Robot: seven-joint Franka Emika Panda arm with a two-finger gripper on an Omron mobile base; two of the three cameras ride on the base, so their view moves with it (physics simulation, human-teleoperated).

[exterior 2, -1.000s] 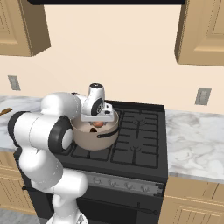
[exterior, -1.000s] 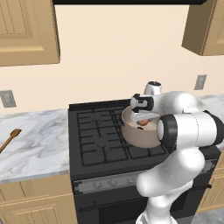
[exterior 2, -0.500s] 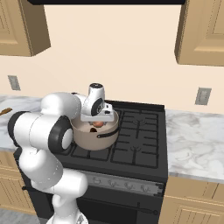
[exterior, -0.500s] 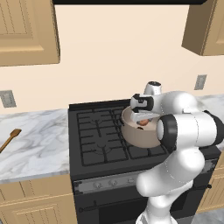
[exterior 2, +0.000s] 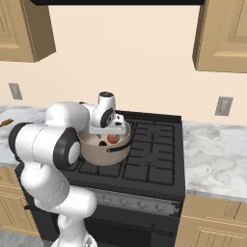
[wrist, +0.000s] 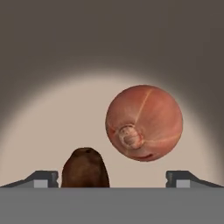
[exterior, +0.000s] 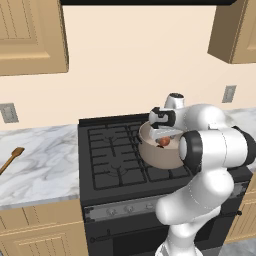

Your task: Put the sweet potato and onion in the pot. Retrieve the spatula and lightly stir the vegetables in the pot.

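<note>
A: Where are the veggies?
B: In the pot (exterior: pixel 159 156). The onion (wrist: pixel 144 123) sits at two o'clock from the sweet potato (wrist: pixel 85 168).
A: And the gripper (wrist: pixel 112 178)?
B: Wide open above them, holding nothing. The spatula (exterior: pixel 11 159) lies far off at nine o'clock; swinging there could bump the pot.

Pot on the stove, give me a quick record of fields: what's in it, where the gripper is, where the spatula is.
pot: on the stove
onion: inside the pot, on its pale floor
sweet potato: inside the pot, beside the onion, apart from it
gripper: above the pot, jaws wide open, holding nothing
spatula: on the marble counter left of the stove
</note>
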